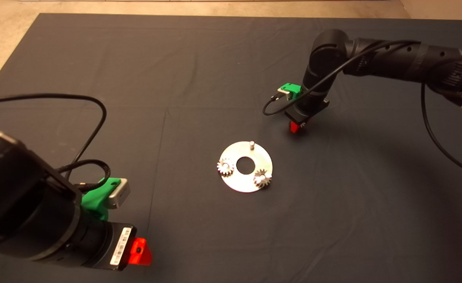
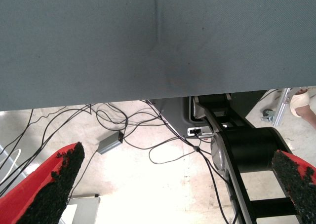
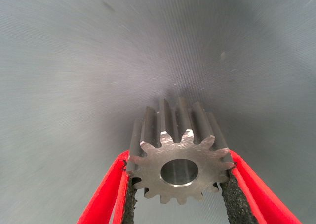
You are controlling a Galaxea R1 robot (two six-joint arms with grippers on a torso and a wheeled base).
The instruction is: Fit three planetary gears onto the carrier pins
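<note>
A shiny round carrier disc (image 1: 242,181) lies mid-mat. Planetary gears sit on two of its pins, one at the disc's left (image 1: 225,166) and one at its lower right (image 1: 262,178). The far carrier pin (image 1: 250,144) stands bare. My right gripper (image 1: 295,127) hovers over the mat to the upper right of the disc, pointing down. In the right wrist view its fingers (image 3: 106,197) are shut on a third planetary gear (image 3: 178,155), gripped by its toothed sides, centre hole showing. My left gripper (image 1: 138,251) is parked at the lower left, open and holding nothing (image 2: 173,184).
The dark mat (image 1: 176,78) covers the table, with bare floor past its far edge. The left wrist view looks over the mat edge (image 2: 148,98) to the floor with loose cables (image 2: 123,125) and the robot's black base (image 2: 252,150).
</note>
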